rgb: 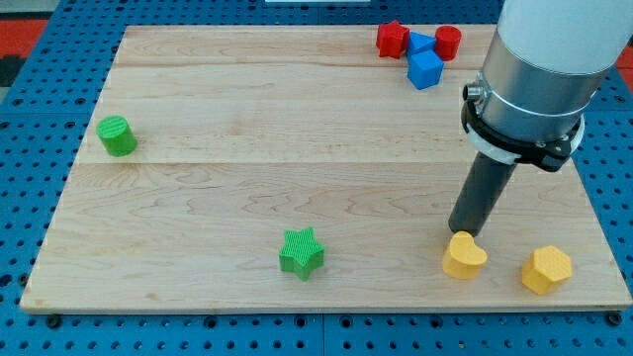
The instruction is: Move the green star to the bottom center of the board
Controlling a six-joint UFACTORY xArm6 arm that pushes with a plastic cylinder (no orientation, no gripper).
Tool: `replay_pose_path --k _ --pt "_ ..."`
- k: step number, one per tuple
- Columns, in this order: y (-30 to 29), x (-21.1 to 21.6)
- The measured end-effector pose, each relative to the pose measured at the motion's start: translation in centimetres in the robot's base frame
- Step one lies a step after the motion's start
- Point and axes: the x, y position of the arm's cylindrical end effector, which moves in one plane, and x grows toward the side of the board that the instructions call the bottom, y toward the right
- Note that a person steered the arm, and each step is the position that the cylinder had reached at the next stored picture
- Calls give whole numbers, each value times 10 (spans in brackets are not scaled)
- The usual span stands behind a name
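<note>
The green star (302, 253) lies on the wooden board (297, 138), near the view's bottom edge and a little left of centre. My tip (461, 233) is at the view's lower right, far to the right of the star. It stands right at the top edge of a yellow heart-shaped block (464, 257); I cannot tell whether it touches it.
A yellow hexagon block (546, 270) lies right of the heart. A green cylinder (117, 135) sits at the left edge. At the top right cluster a red star (393, 40), a red cylinder (448, 42) and two blue blocks (424, 67). The arm's body (539, 79) looms over the right side.
</note>
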Motion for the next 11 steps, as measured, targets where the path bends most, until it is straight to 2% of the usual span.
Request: replay_pose_path --k 2,3,4,6,7,8,9,10,11 --pt "1 0" --pt "-14 -15" --pt "-76 -29" --pt "-235 -15" --pt "-172 28" --pt "-123 28" --pt "-162 34" --pt "-177 79" --pt "-105 80"
